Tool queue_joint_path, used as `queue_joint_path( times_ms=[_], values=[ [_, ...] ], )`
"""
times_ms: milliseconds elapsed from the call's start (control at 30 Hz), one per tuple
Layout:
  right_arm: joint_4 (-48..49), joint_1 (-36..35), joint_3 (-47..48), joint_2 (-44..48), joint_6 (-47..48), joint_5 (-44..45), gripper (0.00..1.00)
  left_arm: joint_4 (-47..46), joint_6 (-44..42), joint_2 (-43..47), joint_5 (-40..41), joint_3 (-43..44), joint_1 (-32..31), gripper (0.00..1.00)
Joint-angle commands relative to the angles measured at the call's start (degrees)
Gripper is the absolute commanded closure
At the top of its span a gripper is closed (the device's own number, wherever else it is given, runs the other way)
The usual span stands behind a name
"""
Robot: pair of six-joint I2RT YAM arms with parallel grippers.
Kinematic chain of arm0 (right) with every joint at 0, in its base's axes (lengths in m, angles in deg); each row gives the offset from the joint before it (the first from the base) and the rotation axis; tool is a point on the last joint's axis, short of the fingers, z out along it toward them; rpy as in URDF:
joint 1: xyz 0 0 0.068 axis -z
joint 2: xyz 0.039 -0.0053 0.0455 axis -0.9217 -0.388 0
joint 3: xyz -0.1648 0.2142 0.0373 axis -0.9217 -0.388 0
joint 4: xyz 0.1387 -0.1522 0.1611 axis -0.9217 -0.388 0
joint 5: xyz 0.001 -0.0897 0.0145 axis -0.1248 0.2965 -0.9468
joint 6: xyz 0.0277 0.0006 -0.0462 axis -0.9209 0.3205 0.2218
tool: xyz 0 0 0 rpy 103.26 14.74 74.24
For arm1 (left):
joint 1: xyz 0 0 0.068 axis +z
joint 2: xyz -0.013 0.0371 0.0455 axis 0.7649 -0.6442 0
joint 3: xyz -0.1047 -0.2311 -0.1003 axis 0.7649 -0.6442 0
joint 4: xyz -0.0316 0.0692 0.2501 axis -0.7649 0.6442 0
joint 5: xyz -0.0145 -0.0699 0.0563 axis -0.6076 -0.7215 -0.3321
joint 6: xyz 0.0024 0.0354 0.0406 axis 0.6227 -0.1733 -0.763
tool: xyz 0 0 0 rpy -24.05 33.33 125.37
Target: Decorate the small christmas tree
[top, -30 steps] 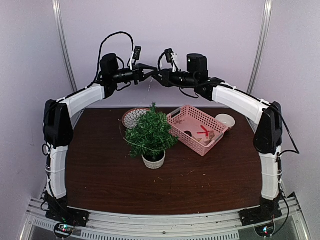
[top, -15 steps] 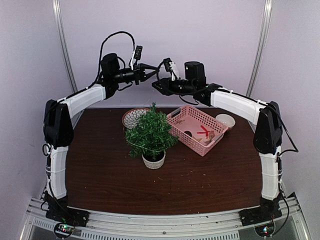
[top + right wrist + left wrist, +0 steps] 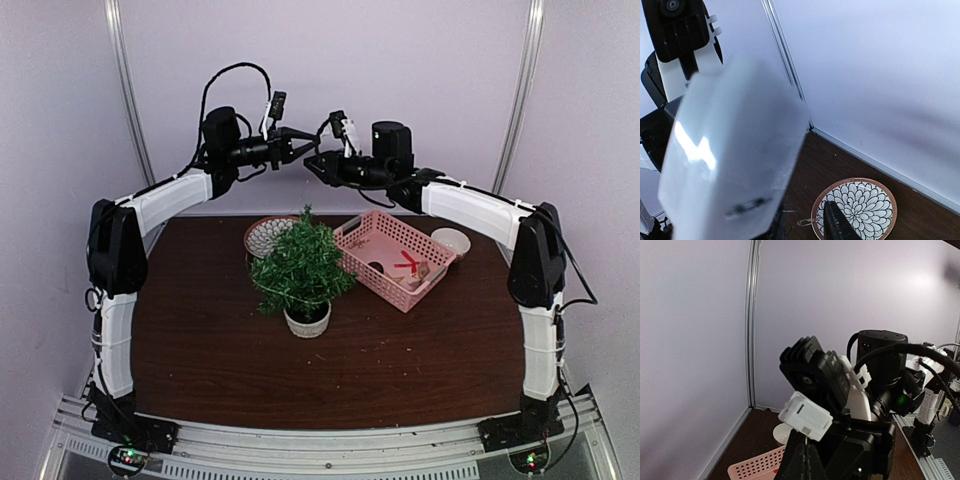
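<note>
The small christmas tree [image 3: 300, 265] stands upright in its whitish pot [image 3: 307, 322] mid-table. Both arms are raised high above it, tips nearly meeting. My left gripper [image 3: 300, 150] is shut; in the left wrist view [image 3: 807, 459] a thin pale wire sticks up from between its closed fingers. My right gripper [image 3: 313, 164] faces it with its fingers apart. In the right wrist view [image 3: 807, 226] one dark finger [image 3: 836, 222] shows. A small wire hook [image 3: 803, 221] hangs between the fingers. The other finger is hidden behind a blurred white block [image 3: 730, 150].
A pink basket [image 3: 395, 258] holding red and brown items sits right of the tree; its rim shows in the left wrist view [image 3: 755, 467]. A flower-patterned plate [image 3: 262, 236] [image 3: 860, 210] lies behind the tree. A small white bowl [image 3: 451, 241] is at the far right.
My right gripper dipped slightly beside the left one. The left arm has barely moved. The tree and basket are unchanged.
</note>
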State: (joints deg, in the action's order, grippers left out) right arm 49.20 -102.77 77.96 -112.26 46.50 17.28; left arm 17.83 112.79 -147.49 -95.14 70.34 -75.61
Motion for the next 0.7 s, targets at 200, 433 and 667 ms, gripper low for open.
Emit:
queue_joint_path(
  times_ms=[200, 433, 667],
  values=[
    [5.15, 0.36, -2.64, 4.56, -0.31, 2.26, 0.75, -2.37, 0.16, -0.08, -0.41, -0.69, -0.13, 1.00],
    [6.07, 0.33, -2.42, 4.32, -0.31, 2.15, 0.89, -2.22, 0.20, -0.17, -0.19, -1.00, -0.12, 1.00],
    [6.03, 0.31, -3.46, 4.98, 0.26, 4.07, 1.00, -0.67, -0.40, -0.09, 1.05, -0.96, 0.04, 1.00]
  ],
)
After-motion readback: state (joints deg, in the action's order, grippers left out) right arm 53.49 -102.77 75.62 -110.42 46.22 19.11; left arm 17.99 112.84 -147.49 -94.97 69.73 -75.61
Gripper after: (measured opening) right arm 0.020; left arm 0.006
